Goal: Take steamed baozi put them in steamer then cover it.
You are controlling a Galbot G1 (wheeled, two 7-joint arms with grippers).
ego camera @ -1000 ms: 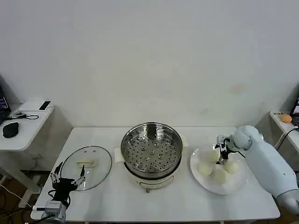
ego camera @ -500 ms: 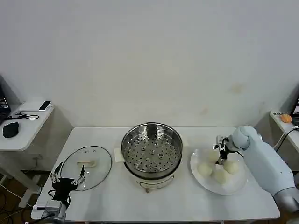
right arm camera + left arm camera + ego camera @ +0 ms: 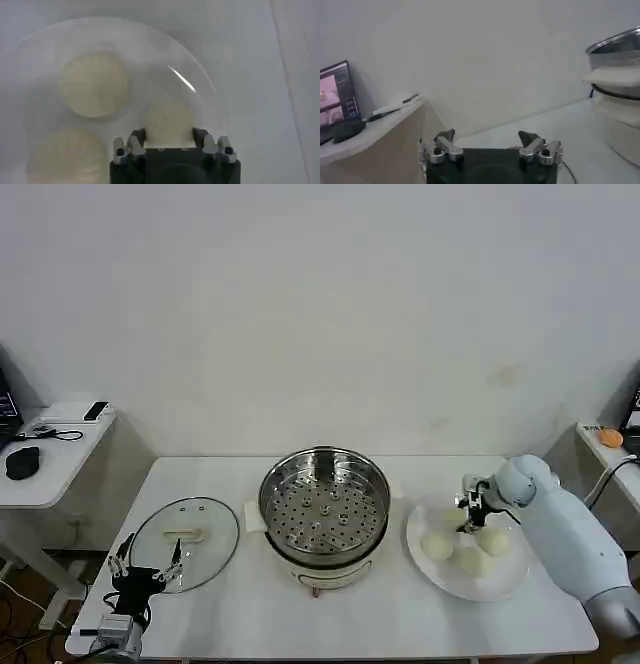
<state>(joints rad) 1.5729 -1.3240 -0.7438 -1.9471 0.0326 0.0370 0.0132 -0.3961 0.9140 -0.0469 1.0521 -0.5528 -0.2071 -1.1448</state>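
Observation:
My right gripper (image 3: pixel 468 512) is shut on one baozi (image 3: pixel 169 117), still resting on the white plate (image 3: pixel 512 576); the bun fills the gap between the jaws (image 3: pixel 169 135). Three more baozi (image 3: pixel 437 546) lie on the plate, two of them left of the gripper in the right wrist view (image 3: pixel 93 85). The shiny steamer (image 3: pixel 324 509) stands open at the table's middle, its perforated tray bare, and its side appears in the left wrist view (image 3: pixel 620 75). The glass cover (image 3: pixel 185 542) lies flat at the left. My left gripper (image 3: pixel 148 569) rests open at the cover's near edge (image 3: pixel 490 137).
A low side table (image 3: pixel 45 464) with a mouse and a phone stands left of the work table, with a monitor (image 3: pixel 337 95) on it. A shelf holding an orange object (image 3: pixel 612 438) stands at the far right. Bare tabletop lies between steamer and plate.
My right gripper has closed in place with the baozi between its jaws. The left arm has stayed still.

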